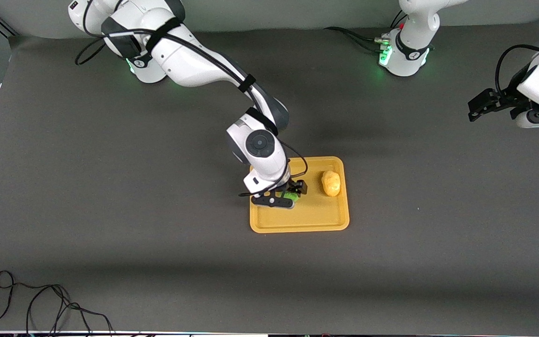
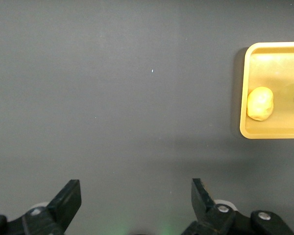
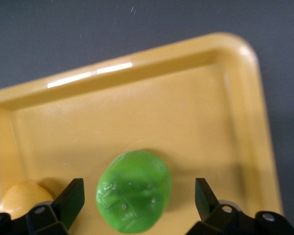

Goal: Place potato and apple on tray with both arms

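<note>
Right gripper [image 3: 136, 200]: low over the tray [image 1: 325, 224], fingers spread wide with clear gaps on both sides of the apple [image 3: 134, 197], which sits on the tray floor between them, toward the right arm's end. Apple: round, glossy green, dimpled; judged light, rigid and slick, apt to roll on the smooth plastic if nudged; best taken across its widest girth, the pads square on opposing sides. Potato [image 1: 331, 183]: lumpy yellow-orange oval, also lying in the tray, beside the apple toward the left arm's end, close to the rim; judged light and hard, its matte, uneven skin likely giving better purchase than the apple; best held across the short axis. Tray: flat orange-yellow rectangle, low raised rim, rounded corners, on the dark table [image 1: 110, 210]; rim judged high enough to stop a slow roll only. Left gripper [image 1: 482, 105]: waiting, well apart from the tray, up over bare table near the left arm's end, fingers spread, holding nothing. Both items appear placed.
</note>
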`<state>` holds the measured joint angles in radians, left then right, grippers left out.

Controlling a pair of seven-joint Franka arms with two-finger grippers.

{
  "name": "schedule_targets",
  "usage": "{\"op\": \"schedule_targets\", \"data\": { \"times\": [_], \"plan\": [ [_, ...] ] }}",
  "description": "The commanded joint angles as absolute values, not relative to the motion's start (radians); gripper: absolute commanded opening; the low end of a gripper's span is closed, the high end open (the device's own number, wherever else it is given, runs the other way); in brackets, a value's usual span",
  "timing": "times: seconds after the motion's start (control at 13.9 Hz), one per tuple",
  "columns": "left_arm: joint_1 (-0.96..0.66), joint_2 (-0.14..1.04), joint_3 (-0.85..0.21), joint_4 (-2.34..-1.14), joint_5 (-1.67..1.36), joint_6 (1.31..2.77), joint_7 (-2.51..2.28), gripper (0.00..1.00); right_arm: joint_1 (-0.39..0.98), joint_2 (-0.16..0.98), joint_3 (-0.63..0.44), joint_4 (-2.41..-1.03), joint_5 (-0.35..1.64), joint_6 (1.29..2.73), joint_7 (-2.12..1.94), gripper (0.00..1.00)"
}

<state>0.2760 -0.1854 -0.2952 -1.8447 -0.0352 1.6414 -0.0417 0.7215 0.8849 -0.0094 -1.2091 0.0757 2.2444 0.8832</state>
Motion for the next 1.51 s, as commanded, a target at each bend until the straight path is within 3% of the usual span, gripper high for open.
{"op": "schedule_targets", "data": {
  "times": [0.0, 0.43, 0.72, 0.93, 1.29, 1.44],
  "plan": [
    [0.272, -0.198, -0.291, -1.835, -0.046, 1.62, -0.021, 1.0, 0.652, 0.679, -0.005, -1.345, 0.057, 2.158, 0.896, 1.0],
    [0.273, -0.17, -0.293, -1.818, -0.051, 1.626, -0.021, 1.0, 0.583, 0.283, -0.152, -1.705, 0.067, 2.149, 0.547, 1.0],
    [0.275, -0.161, -0.291, -1.812, -0.049, 1.637, -0.002, 1.0, 0.56, 0.149, -0.282, -1.721, 0.069, 1.942, 0.362, 1.0],
    [0.275, -0.155, -0.291, -1.81, -0.049, 1.638, -0.002, 1.0, 0.392, 0.063, -0.246, -1.706, 0.048, 1.836, 0.214, 1.0],
    [0.273, -0.147, -0.293, -1.812, -0.049, 1.638, -0.002, 1.0, 0.03, 0.006, -0.001, -1.637, -0.032, 1.713, 0.075, 1.0],
    [0.273, -0.143, -0.293, -1.81, -0.049, 1.643, -0.002, 1.0, -0.044, -0.009, 0.057, -1.621, -0.031, 1.629, 0.077, 1.0]
  ]
}}
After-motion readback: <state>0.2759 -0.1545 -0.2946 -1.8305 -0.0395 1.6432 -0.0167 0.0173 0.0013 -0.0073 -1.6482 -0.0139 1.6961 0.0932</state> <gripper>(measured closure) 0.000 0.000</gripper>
